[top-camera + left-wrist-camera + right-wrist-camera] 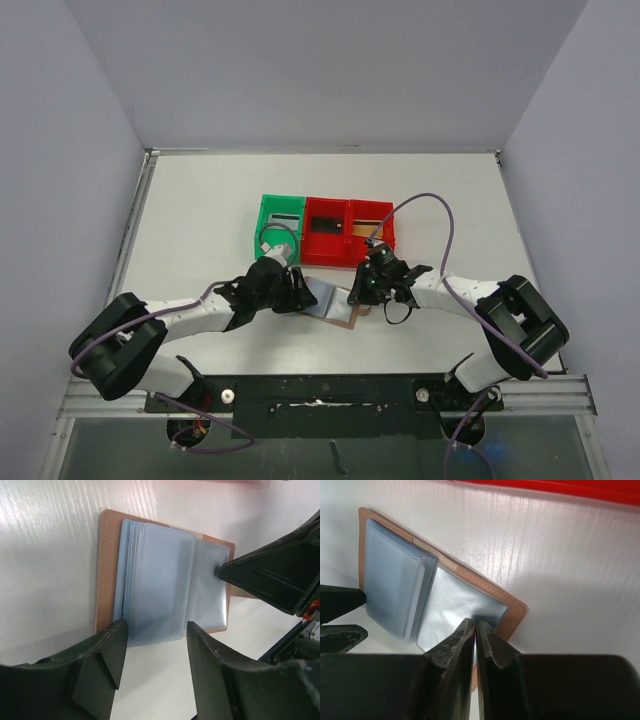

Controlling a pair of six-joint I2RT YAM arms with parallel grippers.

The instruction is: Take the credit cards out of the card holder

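The red bins (348, 232) and the green bin (278, 225) are walling off the far side, close behind the card holder (335, 302). The left claw (302, 296), jaws spread, and the right claw (475, 626) (its tips pressed together on the pale pocket (457, 600)) are crowding it from both flanks. Bare surface (200, 220) is lying open far left, far right, and toward the near edge.

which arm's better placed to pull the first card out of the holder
Left, probably: the right gripper is shut with its tips on the card holder's open pocket; the left gripper is open, straddling the edge of the sleeve stack.
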